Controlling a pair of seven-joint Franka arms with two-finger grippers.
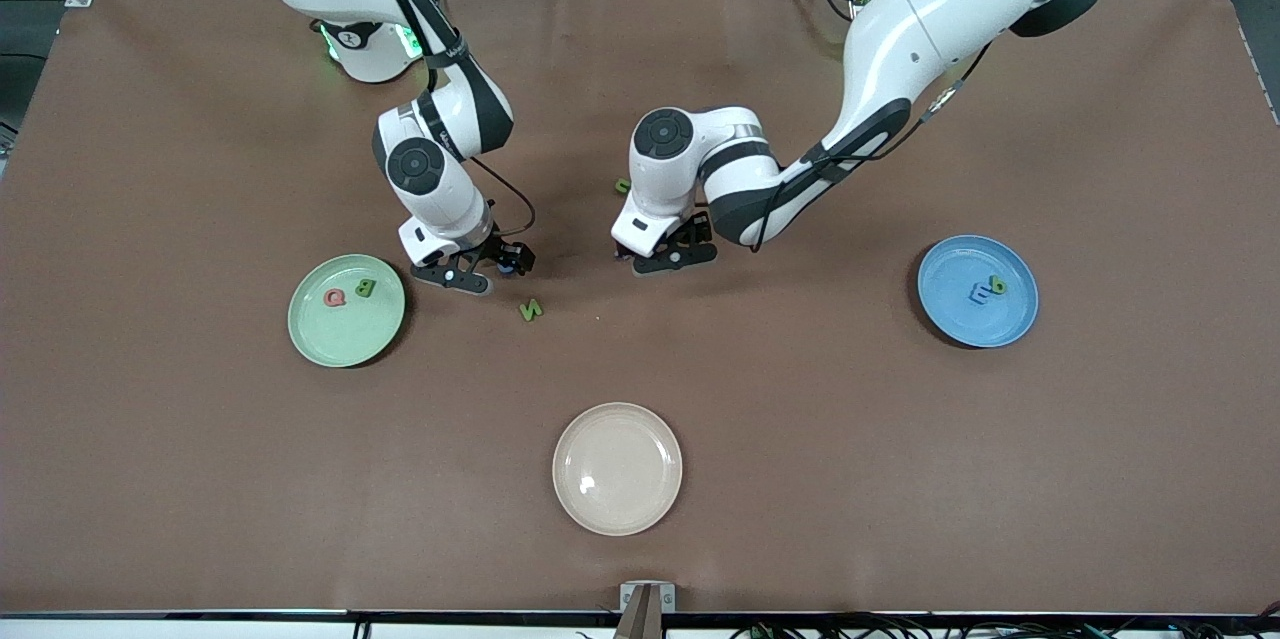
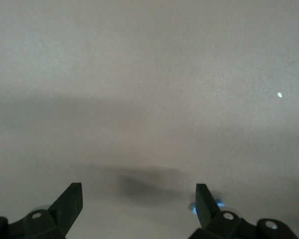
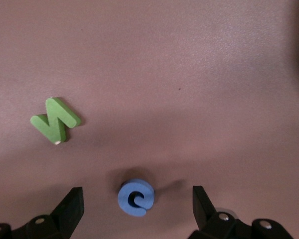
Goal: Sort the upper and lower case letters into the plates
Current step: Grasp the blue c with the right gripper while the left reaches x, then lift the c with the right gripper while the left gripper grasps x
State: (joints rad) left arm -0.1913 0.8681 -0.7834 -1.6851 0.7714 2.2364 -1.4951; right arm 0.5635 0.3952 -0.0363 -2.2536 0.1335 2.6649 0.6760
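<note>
**Right gripper lined up on the blue G**

Left of centre in the front view, the mint plate [image 1: 346,310] holds Q and B. Beside it the right gripper [image 1: 478,271] stands low with jaws wide, the blue G [image 3: 136,197] between them; green N [image 1: 530,310] lies just below. Judged next: close, lift, carry to that plate. At centre, the left gripper [image 1: 672,254] hovers wide, empty. At right, the blue plate [image 1: 977,290] holds two letters.

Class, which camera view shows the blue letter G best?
The right wrist view: the blue letter G lies flat on the brown table, fully visible between the open right gripper fingers. In the front view that gripper hides nearly all of it. The left wrist view does not show it.
</note>
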